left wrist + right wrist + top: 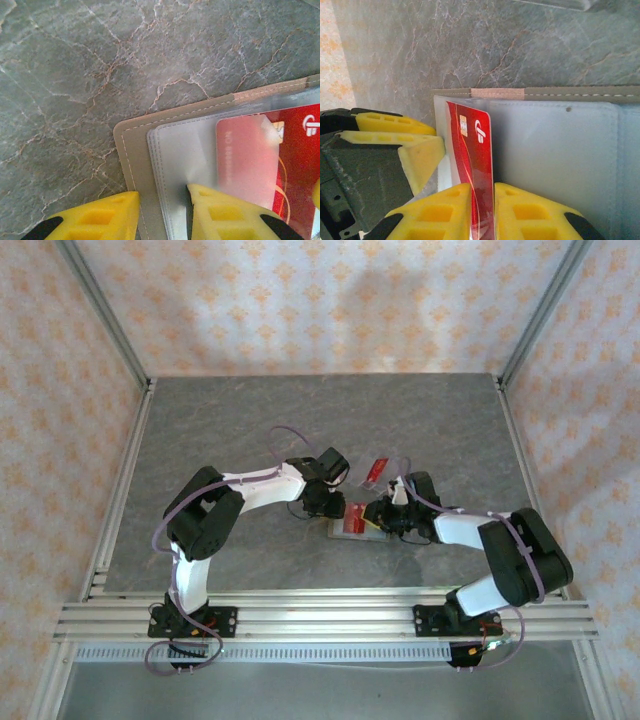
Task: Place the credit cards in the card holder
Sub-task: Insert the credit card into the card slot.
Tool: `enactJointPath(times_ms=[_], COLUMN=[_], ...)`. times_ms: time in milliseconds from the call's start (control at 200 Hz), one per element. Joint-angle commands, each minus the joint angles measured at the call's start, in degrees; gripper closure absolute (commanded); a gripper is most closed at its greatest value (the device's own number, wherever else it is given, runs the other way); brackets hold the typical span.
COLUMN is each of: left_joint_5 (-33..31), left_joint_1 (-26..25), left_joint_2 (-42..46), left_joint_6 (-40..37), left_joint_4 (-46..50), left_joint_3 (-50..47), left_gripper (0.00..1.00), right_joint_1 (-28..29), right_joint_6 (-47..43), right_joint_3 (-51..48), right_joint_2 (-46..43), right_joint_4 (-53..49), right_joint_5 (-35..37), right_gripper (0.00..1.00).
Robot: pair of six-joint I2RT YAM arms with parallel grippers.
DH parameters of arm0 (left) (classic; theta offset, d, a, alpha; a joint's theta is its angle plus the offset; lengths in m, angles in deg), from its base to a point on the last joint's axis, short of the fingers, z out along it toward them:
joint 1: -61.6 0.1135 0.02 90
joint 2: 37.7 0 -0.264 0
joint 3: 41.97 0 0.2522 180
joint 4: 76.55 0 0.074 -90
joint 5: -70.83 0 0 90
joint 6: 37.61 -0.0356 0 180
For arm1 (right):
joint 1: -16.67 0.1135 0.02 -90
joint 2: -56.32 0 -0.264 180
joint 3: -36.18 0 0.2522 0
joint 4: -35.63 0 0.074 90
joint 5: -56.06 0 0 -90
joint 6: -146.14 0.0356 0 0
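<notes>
1. Right gripper [482,194] sits nearest the lens. You have it part-way open around the red credit card [475,150], not yet clamped on it.
2. That card lies nearly flat in the card holder [570,92]. Its chip end points away from the gripper and stops just short of the holder's tan far border.
3. You've got the card holder lying open and flat on the grey table [250,420]. The stitched tan border is on the outside and the clear sleeves [555,150] are inside.
4. Contents, from the left wrist view: the card end nearest the holder's corner looks frosted, so it's behind sleeve plastic. The rest of the card is bare red, so it's partly in a pocket. You can't tell whether other cards are in the sleeves.
5. Left gripper [162,200] is at the holder's corner with its jaws part-way apart. One finger [100,220] is over the table just outside the tan border, and the other rests on the sleeve stack. You can't tell whether it's pinching the edge or just pressing down.
6. From above, the two grippers meet over the holder, left one on its left and right one on its right. They hide most of it from you.
7. Clear rack [377,472] with something red in it stands just beyond the holder, not touching it. It's too small to count what's inside.
</notes>
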Motion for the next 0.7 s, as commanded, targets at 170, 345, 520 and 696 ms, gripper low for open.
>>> enactJointPath(times_ms=[170, 345, 520, 696], left_joint_5=[-5.33, -5.49, -5.46, -5.6], left_joint_1=[0.6, 0.19, -0.01, -0.12], left_joint_2=[-5.7, -6.17, -6.2, -6.17], left_joint_6=[-1.12, -1.04, -0.77, -0.77], left_joint_4=[2.4, 2.32, 2.23, 2.23], left_joint_3=[-2.76, -2.7, -2.7, -2.73], left_gripper=[0.7, 0.7, 0.7, 0.7], right_joint_1=[0.54, 0.74, 0.77, 1.0], right_joint_6=[0.71, 1.64, 2.97, 2.59], right_joint_3=[-1.19, -1.54, -2.15, -2.2], right_joint_2=[2.03, 2.76, 5.33, 6.21], right_joint_4=[2.85, 4.45, 7.65, 7.12], right_joint_5=[0.4, 0.05, -0.39, 0.56], right_gripper=[0.77, 0.74, 0.77, 0.8])
